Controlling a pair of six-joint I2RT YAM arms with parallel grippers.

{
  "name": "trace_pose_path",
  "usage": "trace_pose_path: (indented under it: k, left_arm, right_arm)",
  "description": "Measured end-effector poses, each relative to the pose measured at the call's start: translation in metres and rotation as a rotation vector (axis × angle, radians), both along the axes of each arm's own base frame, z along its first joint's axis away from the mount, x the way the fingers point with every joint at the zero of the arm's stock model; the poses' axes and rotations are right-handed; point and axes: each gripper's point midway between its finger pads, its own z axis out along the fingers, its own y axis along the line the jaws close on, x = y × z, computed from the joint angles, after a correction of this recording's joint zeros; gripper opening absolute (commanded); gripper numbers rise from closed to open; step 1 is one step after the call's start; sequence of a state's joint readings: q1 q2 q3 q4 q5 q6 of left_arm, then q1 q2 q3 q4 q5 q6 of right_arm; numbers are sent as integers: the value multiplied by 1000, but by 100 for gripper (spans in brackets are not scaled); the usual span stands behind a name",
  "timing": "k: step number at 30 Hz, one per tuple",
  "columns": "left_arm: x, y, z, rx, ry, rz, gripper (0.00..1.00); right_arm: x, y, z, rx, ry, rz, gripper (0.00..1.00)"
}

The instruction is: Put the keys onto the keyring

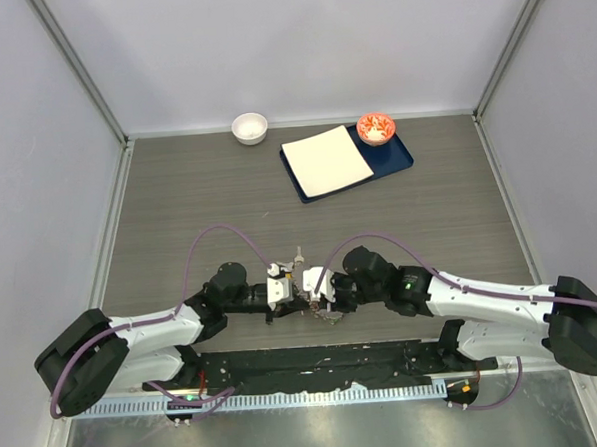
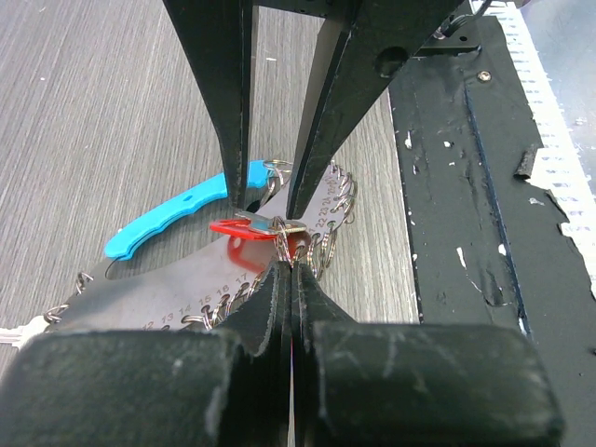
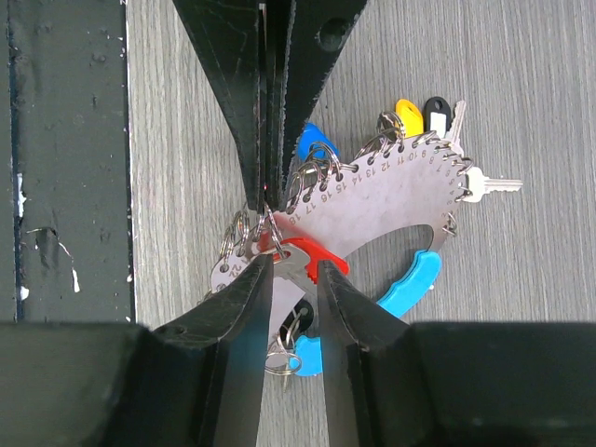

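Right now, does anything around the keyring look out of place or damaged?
The red key lies across the keyring instead of hanging off its rim like the other keys. The black mat at the near edge is scuffed with white flecks, and a small black scrap lies on it.

Keyring (image 3: 391, 209) held above table (image 1: 178, 210), between left gripper (image 2: 291, 268) and right gripper (image 3: 293, 272); tray (image 1: 401, 163) far behind.
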State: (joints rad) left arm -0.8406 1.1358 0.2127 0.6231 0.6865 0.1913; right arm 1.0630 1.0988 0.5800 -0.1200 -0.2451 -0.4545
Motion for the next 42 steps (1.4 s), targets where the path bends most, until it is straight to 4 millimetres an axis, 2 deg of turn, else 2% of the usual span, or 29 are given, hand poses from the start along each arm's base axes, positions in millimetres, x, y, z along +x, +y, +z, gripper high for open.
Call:
trace_pose_path:
  k: [11, 17, 25, 42]
  left_arm:
    - [-3, 0, 1, -3, 5, -16, 0]
    - [-3, 0, 0, -3, 5, -18, 0]
    - [-4, 0, 1, -4, 6, -21, 0]
    - [-4, -6, 1, 9, 29, -46, 0]
  right_arm:
    - [-5, 2, -6, -12, 15, 39, 25]
    - [-8, 3, -8, -15, 23, 53, 18]
    - [-9, 3, -6, -16, 24, 64, 1]
    - [-11, -1, -5, -37, 36, 63, 1]
